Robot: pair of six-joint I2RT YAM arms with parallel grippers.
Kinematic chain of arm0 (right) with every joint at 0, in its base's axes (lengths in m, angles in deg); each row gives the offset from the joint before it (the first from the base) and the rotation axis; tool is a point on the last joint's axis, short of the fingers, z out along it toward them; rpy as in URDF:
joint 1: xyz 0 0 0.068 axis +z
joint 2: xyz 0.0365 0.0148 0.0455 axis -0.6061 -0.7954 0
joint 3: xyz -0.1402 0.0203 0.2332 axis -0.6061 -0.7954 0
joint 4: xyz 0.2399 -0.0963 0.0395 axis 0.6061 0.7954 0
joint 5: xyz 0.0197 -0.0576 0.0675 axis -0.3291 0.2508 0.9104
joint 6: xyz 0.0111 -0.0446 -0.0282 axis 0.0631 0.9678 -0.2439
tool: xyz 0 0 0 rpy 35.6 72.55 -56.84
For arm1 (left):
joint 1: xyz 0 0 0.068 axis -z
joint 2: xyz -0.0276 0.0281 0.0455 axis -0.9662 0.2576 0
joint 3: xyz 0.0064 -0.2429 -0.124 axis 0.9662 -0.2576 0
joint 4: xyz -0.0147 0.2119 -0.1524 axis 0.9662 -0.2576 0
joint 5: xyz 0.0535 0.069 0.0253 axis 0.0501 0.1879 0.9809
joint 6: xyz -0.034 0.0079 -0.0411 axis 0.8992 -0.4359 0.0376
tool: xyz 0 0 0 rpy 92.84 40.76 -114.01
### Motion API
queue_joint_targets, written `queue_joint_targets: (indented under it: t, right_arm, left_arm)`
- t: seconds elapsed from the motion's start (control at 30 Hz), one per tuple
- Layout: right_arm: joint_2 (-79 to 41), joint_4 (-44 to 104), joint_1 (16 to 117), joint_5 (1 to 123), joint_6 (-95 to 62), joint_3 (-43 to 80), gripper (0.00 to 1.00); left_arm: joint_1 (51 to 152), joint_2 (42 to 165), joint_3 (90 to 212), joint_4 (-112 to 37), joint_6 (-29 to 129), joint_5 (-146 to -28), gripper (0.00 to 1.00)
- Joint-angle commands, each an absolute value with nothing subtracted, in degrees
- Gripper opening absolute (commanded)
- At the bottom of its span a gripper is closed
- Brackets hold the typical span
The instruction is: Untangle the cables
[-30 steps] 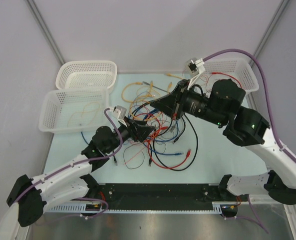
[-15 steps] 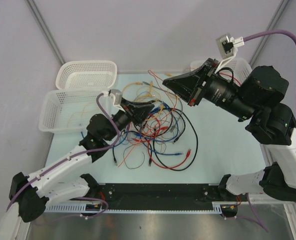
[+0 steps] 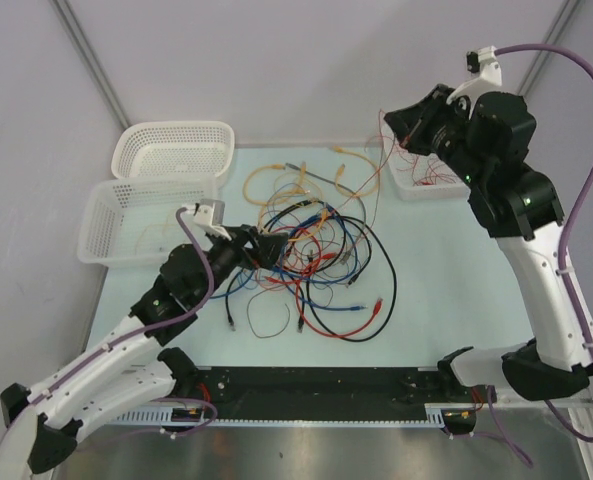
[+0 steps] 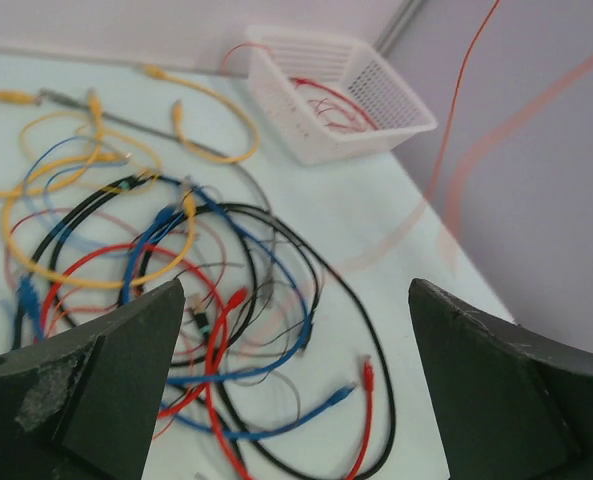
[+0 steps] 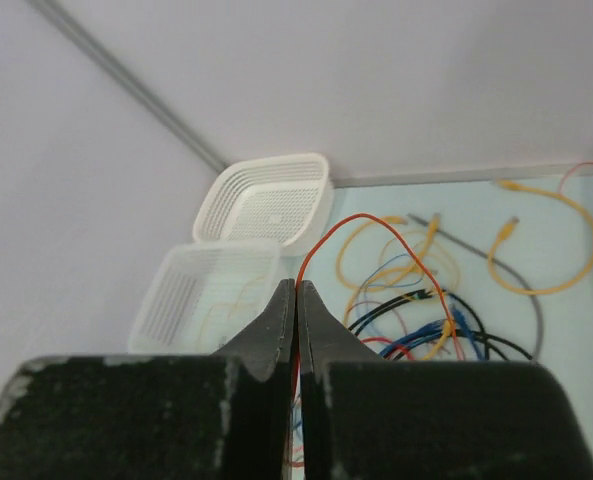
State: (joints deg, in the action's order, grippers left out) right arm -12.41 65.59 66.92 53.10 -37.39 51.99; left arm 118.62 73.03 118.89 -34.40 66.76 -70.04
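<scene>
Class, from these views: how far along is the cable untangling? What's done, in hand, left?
Done: some red cables lie in the right basket. In hand: the right end effector, shut, holds a thin red wire aloft; the left end effector is open over the pile. Left: most cables, knotted mid-table.

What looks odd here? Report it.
A thin red wire is pinched in the shut right tool and strung through the air, arcing down to the tangle. Nothing looks damaged.
</scene>
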Motion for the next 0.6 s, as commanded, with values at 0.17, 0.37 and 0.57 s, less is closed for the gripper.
queue_joint_targets:
  t: [0.17,0.37,0.57]
  right_arm:
    - [-21.7,55.5,53.1,53.9,-42.7,62.1,0.00]
    - [-31.6,54.8,44.7,55.9,-48.2,76.5,0.00]
    - [-37.8,51.5,37.3,55.7,-52.2,82.3,0.00]
  left_arm:
    - [118.6,62.0,115.1,-46.6,66.8,-59.9,1.00]
    - [118.6,61.9,114.9,-48.9,65.9,-57.9,1.00]
    - [118.5,60.9,113.8,-48.9,65.0,-57.1,0.99]
